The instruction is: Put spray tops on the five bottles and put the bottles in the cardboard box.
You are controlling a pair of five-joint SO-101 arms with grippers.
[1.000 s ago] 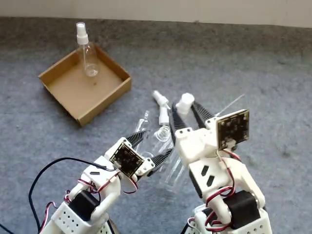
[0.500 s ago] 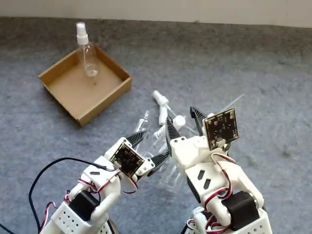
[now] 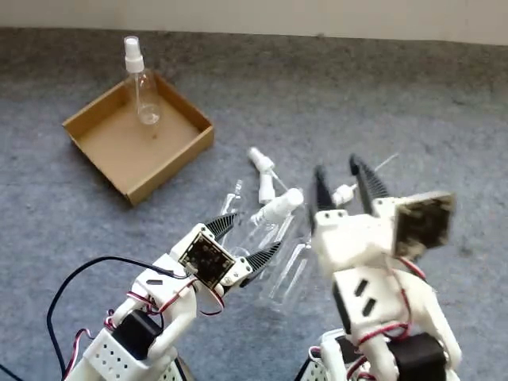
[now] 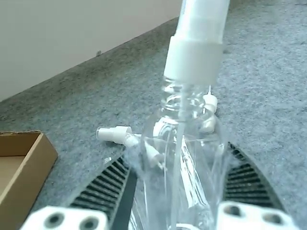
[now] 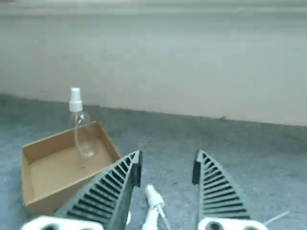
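My left gripper [image 3: 248, 236] is shut on a clear bottle [image 4: 180, 143] that leans out over the carpet. A white spray top [image 3: 279, 205] sits on its neck, with the tube down inside [image 4: 194, 52]. My right gripper [image 3: 337, 168] stands open and empty just right of that top, not touching it; its own view looks between the fingers [image 5: 168, 158]. The cardboard box [image 3: 184, 148] lies at the far left. One capped bottle [image 3: 143, 87] stands in it [image 5: 79, 127].
Three more clear bottles [image 3: 292, 271] [image 3: 232, 200] lie on the grey carpet by my left gripper. Loose spray tops [image 3: 260, 161] [image 3: 267, 188] [image 3: 344, 193] are scattered just beyond. A pale wall [image 5: 192, 62] bounds the far side.
My right gripper carried the spray top down onto the held bottle's neck, let go of it, and swung off to the right, open. The left arm kept still.
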